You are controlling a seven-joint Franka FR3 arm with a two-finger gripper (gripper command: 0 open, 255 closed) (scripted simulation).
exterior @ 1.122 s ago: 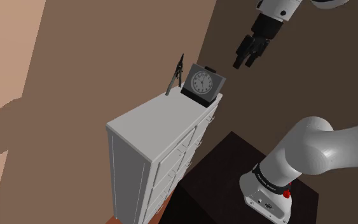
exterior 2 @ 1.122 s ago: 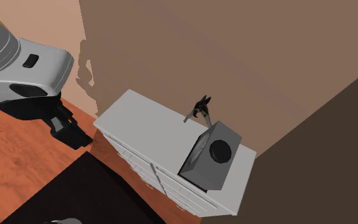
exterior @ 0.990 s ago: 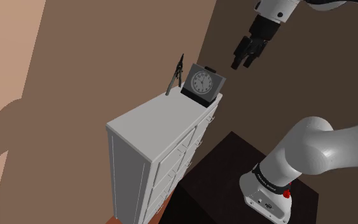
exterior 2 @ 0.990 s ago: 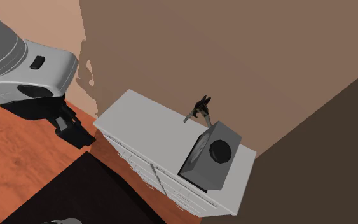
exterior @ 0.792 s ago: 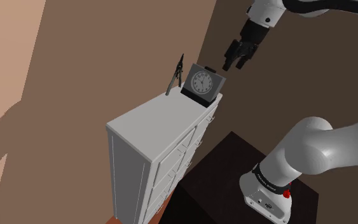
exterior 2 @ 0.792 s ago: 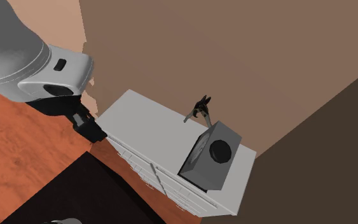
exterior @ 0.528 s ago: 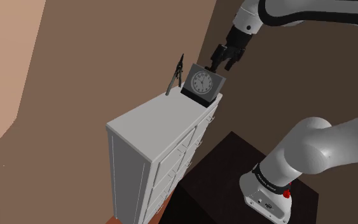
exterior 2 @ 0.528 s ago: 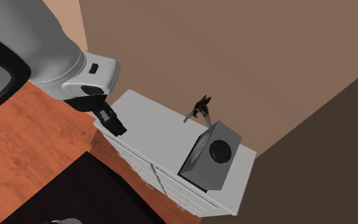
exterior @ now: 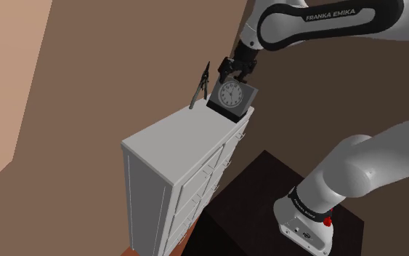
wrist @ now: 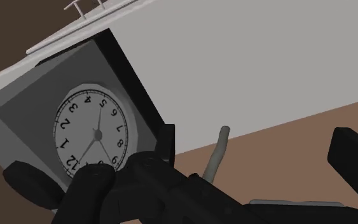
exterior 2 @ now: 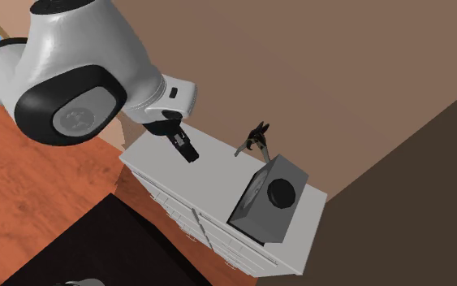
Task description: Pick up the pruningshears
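White dresser (exterior: 188, 134), square clock (exterior: 230, 95), pruning shears (exterior: 200, 89) atop

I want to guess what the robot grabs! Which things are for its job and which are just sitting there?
For the job: pruning shears; the pincer, open.
Just sitting there: clock; white chest of drawers that both stand on.

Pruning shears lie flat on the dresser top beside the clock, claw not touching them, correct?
Not flat. The shoulder view shows the pruning shears standing on end, tilted, on the dresser top beside the clock. The rest holds: the open claw hangs over the clock and is not touching them.
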